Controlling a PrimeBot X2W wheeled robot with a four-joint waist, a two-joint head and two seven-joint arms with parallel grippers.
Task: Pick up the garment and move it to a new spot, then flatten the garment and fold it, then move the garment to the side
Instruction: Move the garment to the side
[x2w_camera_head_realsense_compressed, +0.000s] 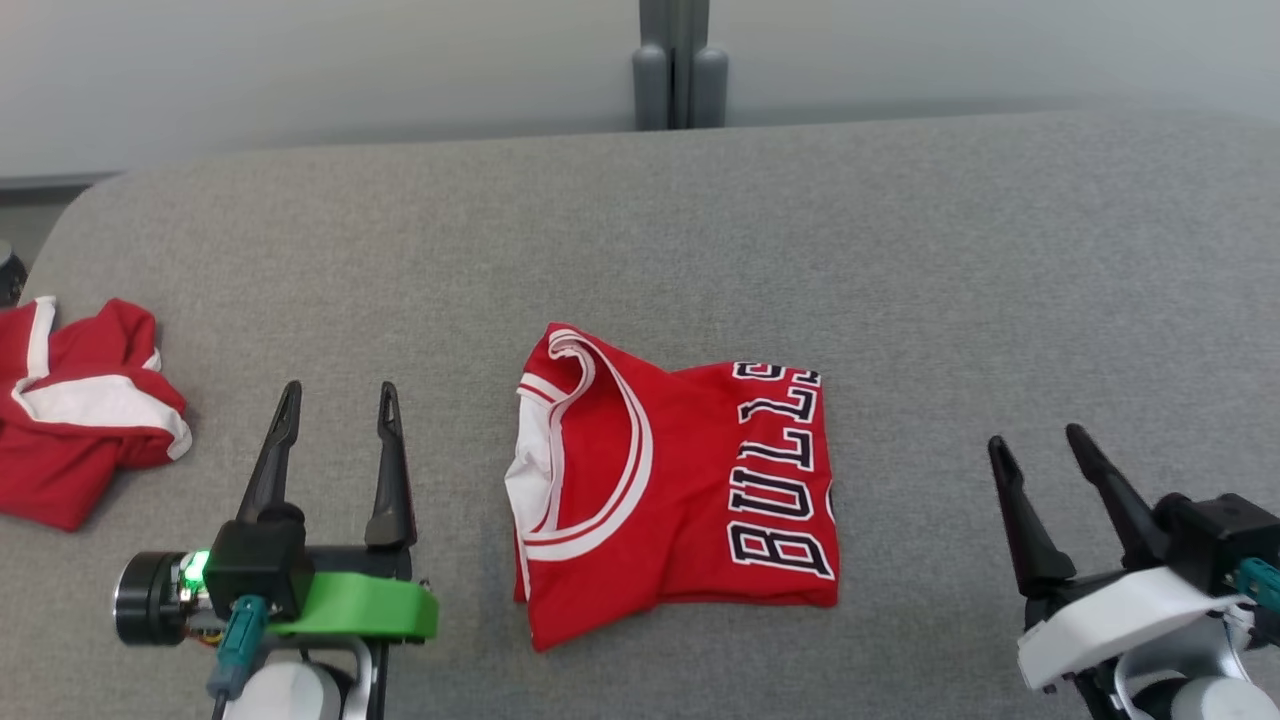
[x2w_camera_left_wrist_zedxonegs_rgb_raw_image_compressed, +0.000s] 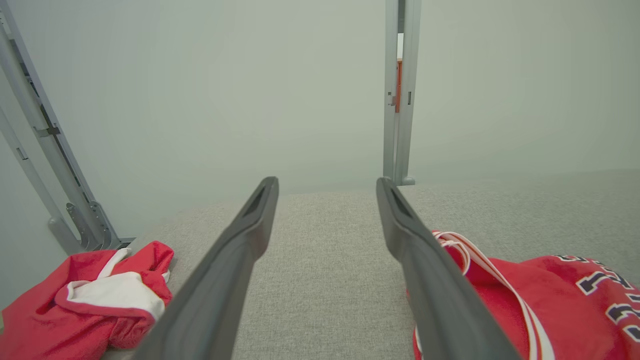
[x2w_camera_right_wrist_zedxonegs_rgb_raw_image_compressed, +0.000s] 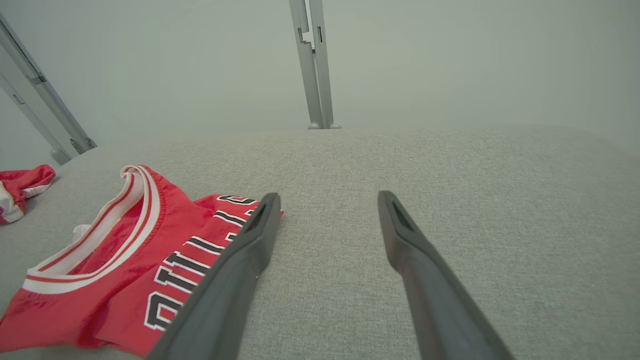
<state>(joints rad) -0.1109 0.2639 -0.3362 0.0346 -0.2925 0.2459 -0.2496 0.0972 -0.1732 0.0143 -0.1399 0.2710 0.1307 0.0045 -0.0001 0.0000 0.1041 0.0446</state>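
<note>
At this moment the garment (x2w_camera_head_realsense_compressed: 680, 500), a red jersey with white trim and dark lettering, lay on the grey fabric-covered table (x2w_camera_head_realsense_compressed: 900, 250) near its centre, between my two arms and touching neither. It formed a compact, roughly rectangular packet: the collar faced my left side and the lettered panel my right. The left jaws stood wide apart and empty, just beside the collar edge, with the fingers (x2w_camera_head_realsense_compressed: 275, 450) pointing away from me; in the left wrist view the jersey (x2w_camera_left_wrist_zedxonegs_rgb_raw_image_compressed: 550, 300) lay beside the right-hand finger. The right jaws were likewise parted and held nothing. They were set further off from the lettered edge, which in the right wrist view (x2w_camera_right_wrist_zedxonegs_rgb_raw_image_compressed: 125, 260) lay left of the fingers. A second red garment (x2w_camera_head_realsense_compressed: 80, 420), crumpled and unfolded, lay well apart at the left edge of the table. Judged from this layout, the relocation, flattening and folding steps appeared complete, though the collar end sat slightly raised and uneven. The remaining step was the transfer of the folded packet to the side. That would call for a grip through all layers, so that the fold would not open.
</note>
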